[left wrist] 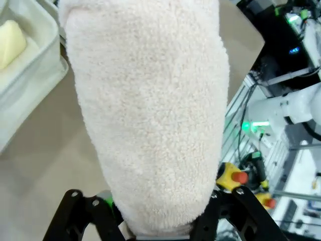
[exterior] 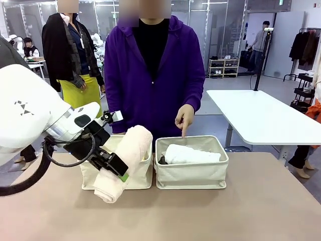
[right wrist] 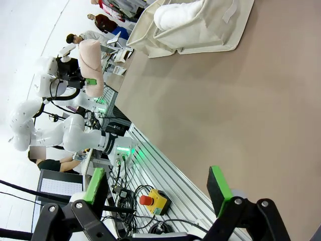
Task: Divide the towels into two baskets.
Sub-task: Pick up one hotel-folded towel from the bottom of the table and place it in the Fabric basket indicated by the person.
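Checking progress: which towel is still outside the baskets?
The cream towel, clamped in the left gripper above the table; the white towel lies in the right basket.

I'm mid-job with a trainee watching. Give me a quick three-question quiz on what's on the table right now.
1. True or false: the left gripper is shut on the cream towel.
2. Which basket holds the white towel? A) left basket B) right basket
3. Fill in: the person's hand points down at the ____ basket.

Key: 1 true; 2 B; 3 right. The right gripper stands open over bare table.
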You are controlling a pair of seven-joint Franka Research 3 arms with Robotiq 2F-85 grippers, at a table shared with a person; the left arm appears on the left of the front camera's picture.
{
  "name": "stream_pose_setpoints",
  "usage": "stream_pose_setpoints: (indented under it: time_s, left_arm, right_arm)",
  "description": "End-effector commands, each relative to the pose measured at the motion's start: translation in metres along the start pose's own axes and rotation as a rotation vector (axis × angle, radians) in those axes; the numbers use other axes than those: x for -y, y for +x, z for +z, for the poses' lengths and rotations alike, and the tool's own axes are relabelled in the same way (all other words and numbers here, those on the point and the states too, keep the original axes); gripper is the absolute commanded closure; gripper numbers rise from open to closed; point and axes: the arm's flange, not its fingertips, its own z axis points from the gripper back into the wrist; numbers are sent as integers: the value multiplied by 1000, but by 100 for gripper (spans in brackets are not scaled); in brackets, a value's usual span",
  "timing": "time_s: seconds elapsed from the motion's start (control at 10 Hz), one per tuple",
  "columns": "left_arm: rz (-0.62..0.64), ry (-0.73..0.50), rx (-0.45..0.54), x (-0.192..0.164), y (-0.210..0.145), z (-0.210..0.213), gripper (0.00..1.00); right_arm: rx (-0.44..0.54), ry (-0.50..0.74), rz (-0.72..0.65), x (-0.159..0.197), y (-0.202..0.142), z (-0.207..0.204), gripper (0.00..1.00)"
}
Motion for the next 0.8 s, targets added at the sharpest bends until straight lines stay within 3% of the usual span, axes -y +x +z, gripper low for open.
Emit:
stream_pose_setpoints:
  time_s: [0.0, 0.3, 0.6, 0.7]
  left_arm:
    - [-257, 112, -93, 11, 60, 3, 69]
    - [-616, 100, -287, 36, 159, -53, 69]
    - [-869, 158, -351, 67, 228, -96, 69]
    - [-947, 244, -392, 70, 245, -110, 69]
  right_arm:
    - [12, 11, 16, -3, -1, 0, 0]
    - [12, 11, 16, -3, -1, 0, 0]
    - [12, 11, 16, -3, -1, 0, 0]
    - [12, 11, 16, -3, -1, 0, 0]
